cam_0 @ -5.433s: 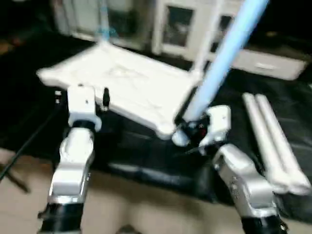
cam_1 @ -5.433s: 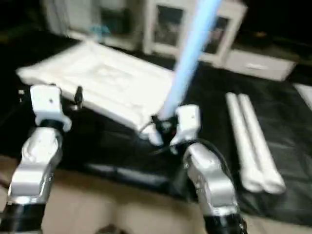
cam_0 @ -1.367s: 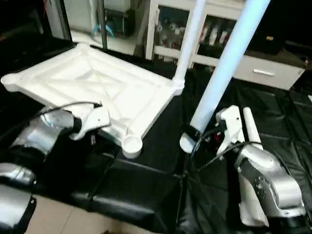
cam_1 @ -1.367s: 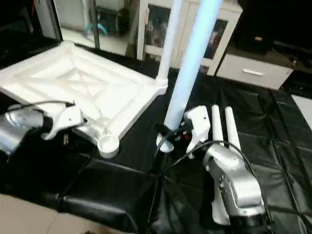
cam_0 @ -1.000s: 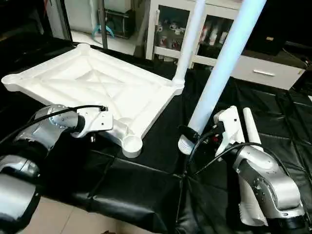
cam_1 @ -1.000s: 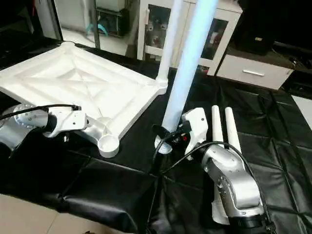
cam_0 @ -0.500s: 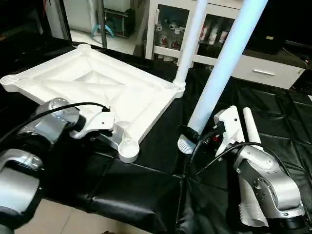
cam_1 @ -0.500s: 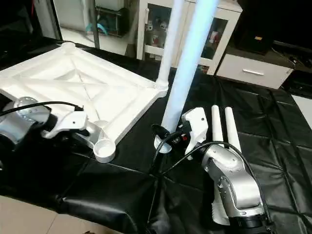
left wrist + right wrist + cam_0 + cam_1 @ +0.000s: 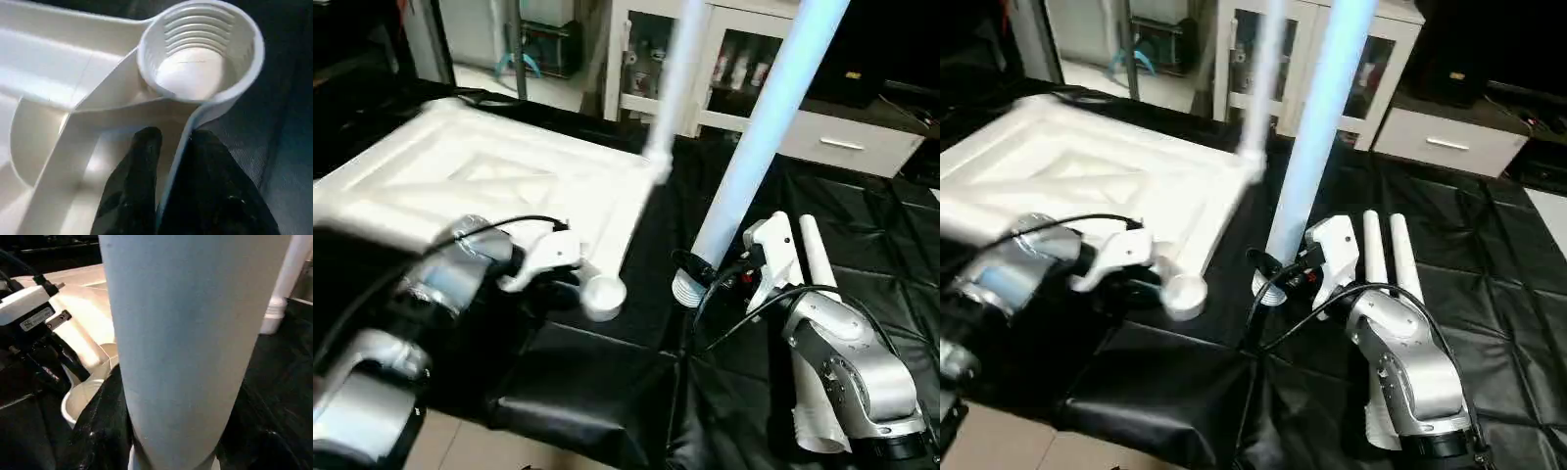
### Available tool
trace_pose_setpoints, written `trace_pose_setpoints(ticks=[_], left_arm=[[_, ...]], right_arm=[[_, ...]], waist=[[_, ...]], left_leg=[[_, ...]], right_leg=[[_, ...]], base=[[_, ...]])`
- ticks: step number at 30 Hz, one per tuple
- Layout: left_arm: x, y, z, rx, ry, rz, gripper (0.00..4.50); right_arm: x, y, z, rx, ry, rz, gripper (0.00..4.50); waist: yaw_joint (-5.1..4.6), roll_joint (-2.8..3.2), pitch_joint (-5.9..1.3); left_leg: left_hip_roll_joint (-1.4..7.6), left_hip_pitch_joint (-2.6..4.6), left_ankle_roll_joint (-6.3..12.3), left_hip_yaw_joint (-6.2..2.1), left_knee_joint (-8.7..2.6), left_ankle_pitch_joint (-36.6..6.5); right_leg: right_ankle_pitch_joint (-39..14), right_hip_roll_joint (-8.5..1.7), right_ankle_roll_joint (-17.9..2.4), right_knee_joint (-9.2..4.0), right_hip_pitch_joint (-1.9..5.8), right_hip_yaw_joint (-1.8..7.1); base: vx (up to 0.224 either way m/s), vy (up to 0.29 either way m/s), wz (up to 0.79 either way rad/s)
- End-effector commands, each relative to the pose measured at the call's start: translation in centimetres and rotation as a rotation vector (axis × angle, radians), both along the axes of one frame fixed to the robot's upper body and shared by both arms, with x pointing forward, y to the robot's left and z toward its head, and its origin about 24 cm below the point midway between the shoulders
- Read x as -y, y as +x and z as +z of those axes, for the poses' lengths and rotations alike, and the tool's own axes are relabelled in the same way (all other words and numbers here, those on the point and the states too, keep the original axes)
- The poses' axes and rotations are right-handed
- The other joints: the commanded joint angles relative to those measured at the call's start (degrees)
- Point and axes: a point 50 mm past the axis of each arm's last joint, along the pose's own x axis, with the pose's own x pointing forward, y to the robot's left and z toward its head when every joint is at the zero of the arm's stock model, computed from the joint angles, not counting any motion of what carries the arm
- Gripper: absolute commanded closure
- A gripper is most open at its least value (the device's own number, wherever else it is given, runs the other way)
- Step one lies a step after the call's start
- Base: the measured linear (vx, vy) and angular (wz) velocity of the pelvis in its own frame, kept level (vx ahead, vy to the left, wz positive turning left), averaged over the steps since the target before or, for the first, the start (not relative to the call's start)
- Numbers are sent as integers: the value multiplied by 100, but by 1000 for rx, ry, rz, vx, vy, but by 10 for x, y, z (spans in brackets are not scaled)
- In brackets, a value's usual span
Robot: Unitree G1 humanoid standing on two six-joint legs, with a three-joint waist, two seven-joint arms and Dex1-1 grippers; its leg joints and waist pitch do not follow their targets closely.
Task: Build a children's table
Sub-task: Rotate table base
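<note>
Tabletop (image 9: 499,176) lies underside-up on the black-covered desk (image 9: 607,382), its ribs and X-brace showing. One leg (image 9: 674,69) stands in the socket at the right-hand corner. The empty near-corner socket (image 9: 200,49), threaded inside, overhangs toward the desk's front edge.

Left gripper (image 9: 171,147): its fingers (image 9: 142,161) straddle the tabletop's thin rim wall just behind the empty socket, one inside the rim and one outside, drawn narrow onto it. From the left wrist view this reads as a pinch on the rim.

Right gripper (image 9: 1278,266): fingers clamped about the lower end of a second leg (image 9: 759,137), held nearly upright with its ribbed end down, beside the empty socket but apart from it. Two spare legs (image 9: 1386,250) lie side by side on the desk, beyond the right gripper as seen from that socket.

Assessment: the step in hand is seating the held leg in the empty socket. One leg of four is fitted.

Recommendations:
- Keep the left pinch firm on the rim so the tabletop cannot slide or tip when the leg presses in.
- Bring the leg's ribbed end squarely over the socket mouth before lowering; a tilted entry is likely to jam on the threads.
- Keep the leg's upper end clear of the standing leg.
- Likely needs a twist to engage the thread; the grip low on the leg gives little leverage against wobble.
</note>
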Motion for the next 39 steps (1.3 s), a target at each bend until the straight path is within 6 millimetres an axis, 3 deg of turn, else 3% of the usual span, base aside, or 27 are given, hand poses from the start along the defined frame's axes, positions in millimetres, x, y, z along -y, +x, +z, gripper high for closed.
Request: trace_pose_setpoints(ticks=[1,5,8,9,12,16,17,21,23,26,33,39], left_arm=[[-16,-11,-30,-81,105,113,367],[-6,-7,-32,-15,67,261,384],[7,-8,-28,18,8,224,386],[16,-12,-26,37,-31,172,386],[34,-18,-23,57,-124,98,399],[44,-20,-19,106,-172,48,434],[47,-20,-17,127,-192,50,434],[50,-22,-13,213,-242,-10,449],[48,-25,-12,186,-258,-14,398],[43,-27,-13,164,-242,-2,374],[24,-26,-12,130,-192,107,315],[11,-26,-10,140,-170,115,268]], right_arm=[[3,2,2,16,-7,-13,263],[3,3,2,14,-10,-15,263],[2,4,2,14,-13,-14,263],[3,5,2,14,-15,-15,263],[4,6,2,13,-19,-22,263],[5,7,2,13,-21,-26,263],[5,7,2,12,-21,-27,263],[4,6,0,5,-20,-31,263],[4,6,0,2,-20,-30,263],[3,5,-1,0,-19,-29,263],[4,5,-1,-3,-26,-27,263],[4,5,-1,-4,-30,-22,263]], waist=[[46,73,-281],[37,55,-259],[34,42,-262],[35,50,-266],[51,52,-283],[83,60,-312],[91,28,-316],[115,-4,-321],[127,7,-308],[133,20,-292],[120,0,-287],[86,-15,-264]], left_leg=[[68,-80,-155,45,-481,-991],[70,-75,-83,51,-487,-1230],[68,-105,-51,28,-506,-1231],[71,-86,-40,34,-500,-1263],[78,-73,5,53,-488,-1187],[75,-91,69,69,-468,-771],[73,-92,79,76,-463,-717],[67,-99,143,90,-447,-473],[70,-93,115,97,-460,-584],[85,-86,28,92,-483,-832],[83,-82,-10,94,-482,-759],[74,-91,-34,86,-497,-940]], right_leg=[[-950,-363,-1129,-404,307,175],[-1674,-373,-993,-475,277,183],[-1938,-375,-840,-506,273,183],[-1916,-373,-842,-509,250,184],[-1616,-356,-933,-491,225,182],[-771,-332,-1066,-412,253,161],[-684,-330,-1076,-408,261,157],[-342,-332,-1083,-380,281,153],[-585,-349,-1031,-397,274,162],[-1022,-362,-951,-431,249,167],[-811,-342,-967,-403,239,161],[-1135,-345,-897,-441,237,169]], base=[[0,0,0],[0,0,0],[0,0,0],[0,0,0],[0,0,0],[0,0,0],[0,0,0],[0,0,0],[0,0,0],[0,0,0],[0,0,0],[0,0,0]])
